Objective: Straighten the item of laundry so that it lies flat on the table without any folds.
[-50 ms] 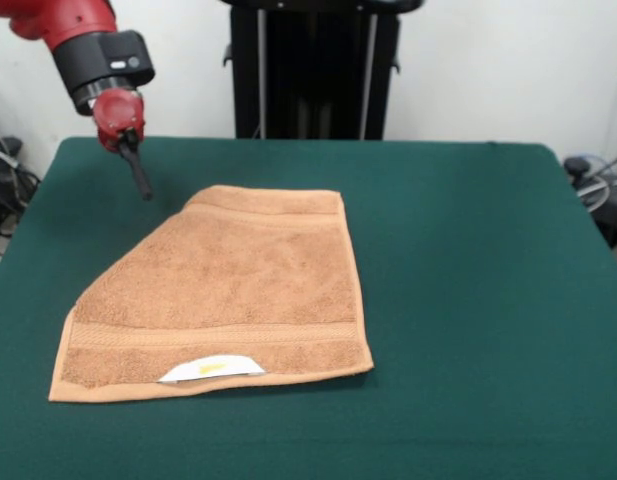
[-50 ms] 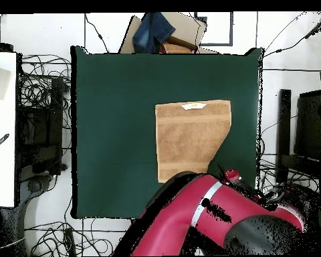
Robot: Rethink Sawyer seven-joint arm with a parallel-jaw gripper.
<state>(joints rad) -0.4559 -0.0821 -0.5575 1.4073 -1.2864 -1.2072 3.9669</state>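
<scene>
My claw (image 1: 140, 180), closed and empty, hovers off the towel (image 1: 228, 290); I should pinch the tucked-under far corner and draw it outward across the table (image 1: 468, 260).

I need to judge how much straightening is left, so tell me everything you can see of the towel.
The towel is light orange-tan terry with woven border bands and hemmed edges, lying on the green table. A white label with a yellow mark shows at its near edge. One far corner is missing from the outline, apparently folded under, leaving a slanted edge; the rest lies flat. The gripper hangs beside that corner, not touching.
</scene>
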